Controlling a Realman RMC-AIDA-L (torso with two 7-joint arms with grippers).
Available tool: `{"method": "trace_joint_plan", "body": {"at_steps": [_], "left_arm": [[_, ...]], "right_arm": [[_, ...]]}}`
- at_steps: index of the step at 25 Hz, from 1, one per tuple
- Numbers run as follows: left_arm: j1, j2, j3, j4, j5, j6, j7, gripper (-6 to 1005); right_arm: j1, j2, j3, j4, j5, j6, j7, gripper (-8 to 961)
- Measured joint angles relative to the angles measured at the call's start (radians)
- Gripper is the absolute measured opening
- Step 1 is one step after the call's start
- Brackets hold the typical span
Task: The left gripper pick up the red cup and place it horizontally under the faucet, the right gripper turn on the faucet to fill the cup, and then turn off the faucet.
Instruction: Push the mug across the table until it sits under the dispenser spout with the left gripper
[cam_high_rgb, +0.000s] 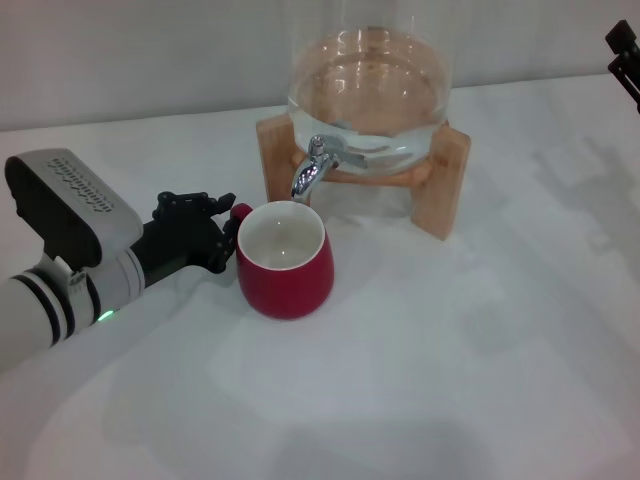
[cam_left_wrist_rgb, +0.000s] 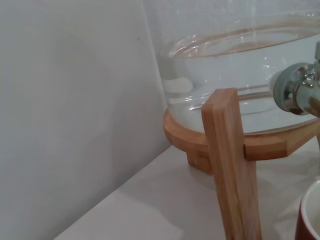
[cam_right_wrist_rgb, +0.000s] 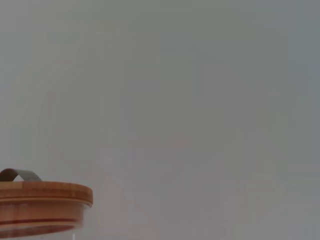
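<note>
Two fingers of the left gripper (cam_high_rgb: 222, 232) are clenched on the small loop handle of the red cup (cam_high_rgb: 286, 262), at the cup's left side; the black claw reaches in from the left on a white-grey arm with a green light; this side grip seems chosen to leave the cup's mouth open upward and the space above it free. The cup stands upright on the white tabletop (cam_high_rgb: 440, 380), its white inside looking empty, with its far rim directly below the spout of the faucet (cam_high_rgb: 312, 170); that placement would let water fall straight in. The chrome faucet juts toward the near side from a clear glass water jar (cam_high_rgb: 368, 90) part-filled with water, raised on a wooden stand (cam_high_rgb: 445, 180) so a cup fits beneath. The left wrist view shows a stand leg, the jar and a sliver of cup rim. The right gripper (cam_high_rgb: 626, 50) hangs at the far right edge, well apart from the faucet lever; whether its fingers are parted or closed cannot be told. No water is running, so turning the lever appears to be the step ahead.
</note>
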Motion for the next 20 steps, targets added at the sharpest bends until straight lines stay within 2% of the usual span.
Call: {"method": "trace_joint_plan", "body": {"at_steps": [3, 9, 20], "left_arm": [[0.000, 0.000, 0.007, 0.000, 0.000, 0.000, 0.000, 251], [0.001, -0.001, 0.010, 0.007, 0.000, 0.000, 0.000, 367], [0.020, -0.002, 0.011, 0.012, 0.000, 0.000, -0.002, 368]], "right_arm": [[0.000, 0.000, 0.000, 0.000, 0.000, 0.000, 0.000, 868], [0.000, -0.001, 0.000, 0.000, 0.000, 0.000, 0.000, 868], [0.000, -0.002, -0.001, 0.000, 0.000, -0.001, 0.000, 868]]}}
